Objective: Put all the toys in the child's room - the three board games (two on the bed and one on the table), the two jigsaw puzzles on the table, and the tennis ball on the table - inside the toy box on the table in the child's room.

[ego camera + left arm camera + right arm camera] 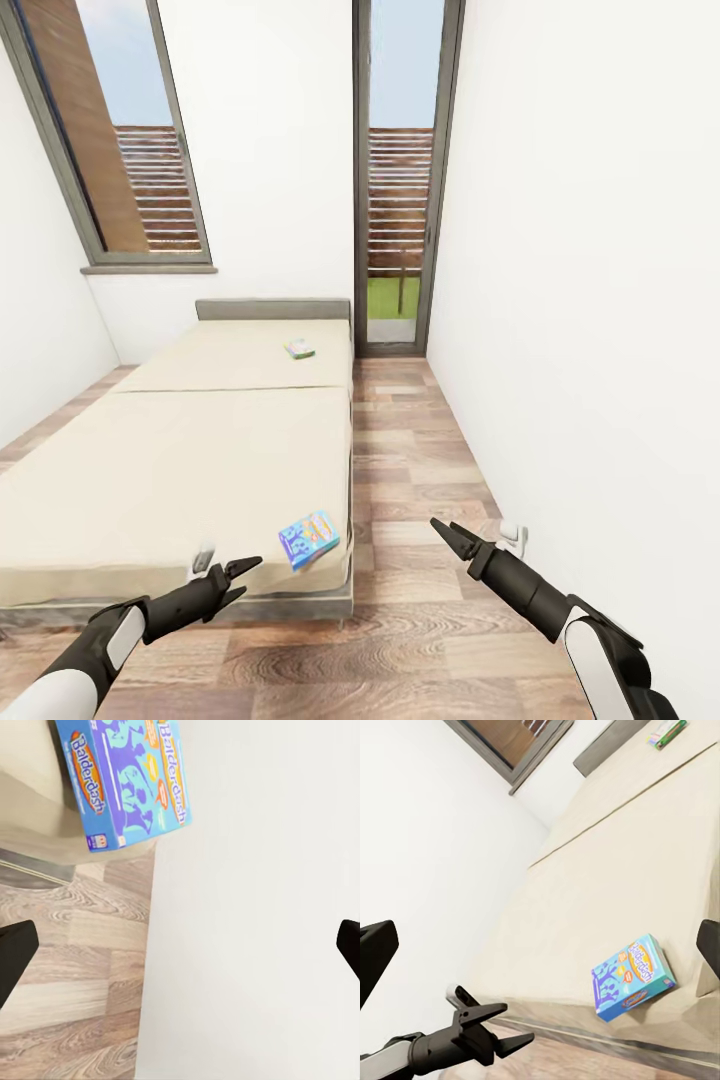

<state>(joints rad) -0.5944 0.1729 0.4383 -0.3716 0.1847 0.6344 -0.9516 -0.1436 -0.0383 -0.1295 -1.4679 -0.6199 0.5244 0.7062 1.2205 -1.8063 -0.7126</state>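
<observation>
Two board games lie on the bed (180, 450). The bright blue one (308, 538) rests at the mattress's near right corner, slightly over the edge, and also shows in the left wrist view (131, 780) and the right wrist view (631, 977). The white-and-green one (299, 349) lies near the grey headboard (272, 309), small in the right wrist view (667, 733). My left gripper (243, 580) is open and empty, low by the bed's foot, left of the blue game. My right gripper (447, 530) is open and empty above the floor, right of the bed. The table and toy box are out of view.
A strip of wood-plank floor (410, 460) runs between the bed and the white right wall (580, 300). A tall glass door (400, 200) closes the far end. A dark-framed window (120, 130) sits above the headboard on the left.
</observation>
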